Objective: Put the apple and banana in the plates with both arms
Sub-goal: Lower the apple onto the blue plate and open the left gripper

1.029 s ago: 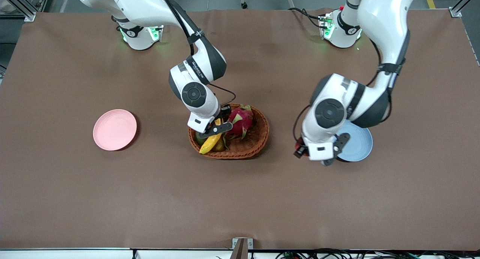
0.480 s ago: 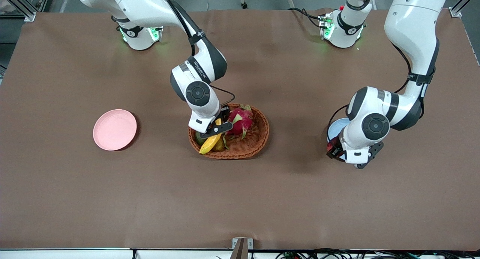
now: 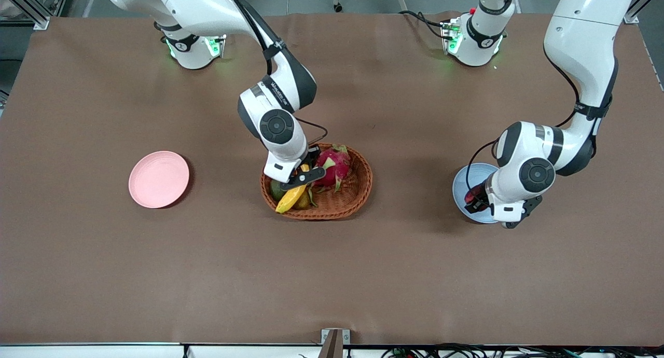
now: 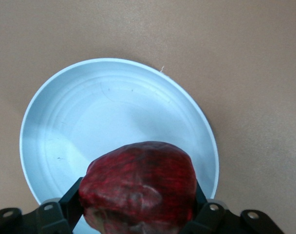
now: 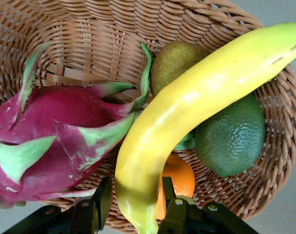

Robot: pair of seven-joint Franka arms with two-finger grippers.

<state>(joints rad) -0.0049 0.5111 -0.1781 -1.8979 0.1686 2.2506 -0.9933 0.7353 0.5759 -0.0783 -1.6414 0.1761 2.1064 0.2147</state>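
I find the left gripper over the light blue round plate, its fingers clamped on the small dark red lumpy apple. In the left wrist view the apple hangs over the plate's bowl, close to one rim rather than centred. I cannot tell whether it touches the plate yet.

The right gripper is inside the oval brown wicker basket, which stands mid-counter between the two plates. Its fingers are closing around one end of the long curved yellow banana. The banana lies across a green avocado-like fruit, a brownish kiwi-like fruit and an orange, and presses against the magenta dragon fruit with green scales.

My judgement: the placing of the apple is in hand, and the banana is not yet gripped. Next the left arm should lower a little toward the plate's middle and release. The right arm should finish closing its grip, lift straight up to clear the basket wall, then carry toward the pale pink round plate at the right arm's end of the counter.

The brown counter between basket and pink plate is bare, so travel room is ample. The risks are the banana dragging the dragon fruit out, and the apple rolling off the shallow rim.
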